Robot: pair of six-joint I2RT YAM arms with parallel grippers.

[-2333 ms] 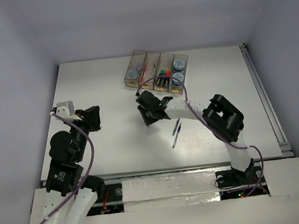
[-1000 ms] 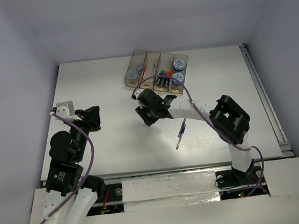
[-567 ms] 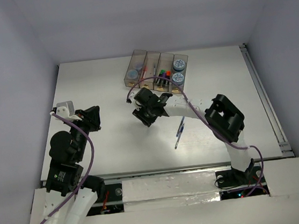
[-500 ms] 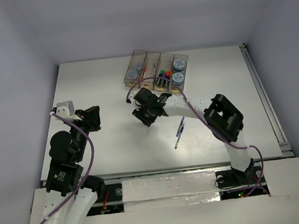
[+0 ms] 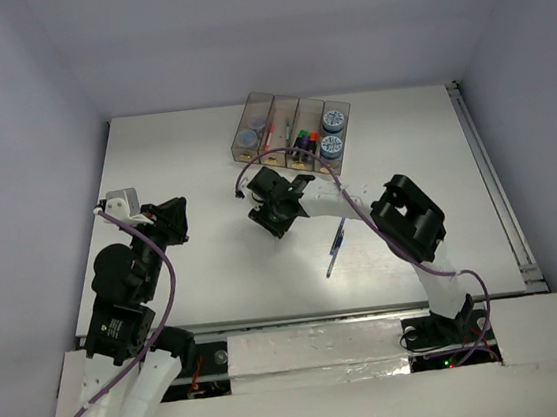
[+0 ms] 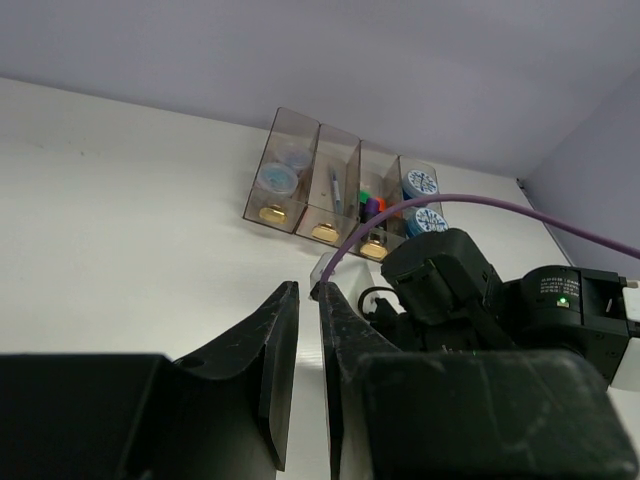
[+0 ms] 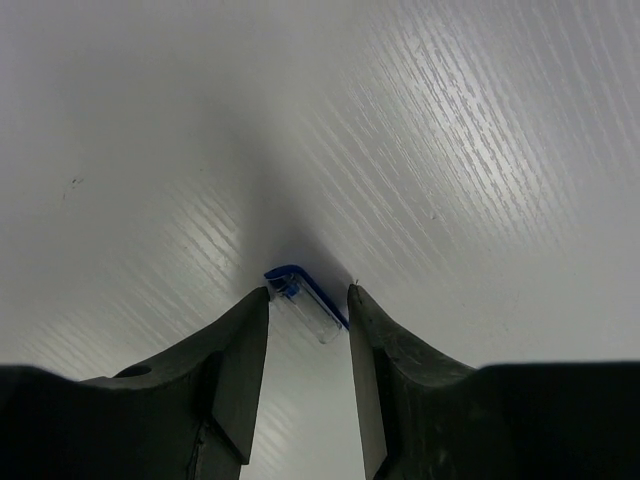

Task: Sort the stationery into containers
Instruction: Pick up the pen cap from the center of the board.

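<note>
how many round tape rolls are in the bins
4. Two tape rolls sit in the leftmost bin, one near and one far; two more in the rightmost bin, near and far. More could be hidden lower down.

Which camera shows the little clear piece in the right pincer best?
The right wrist view: the clear piece with its blue edge sits big between the fingers of the right pincer. The left wrist view shows maybe a pale corner of it. From the top, the pincer hides it.
</note>
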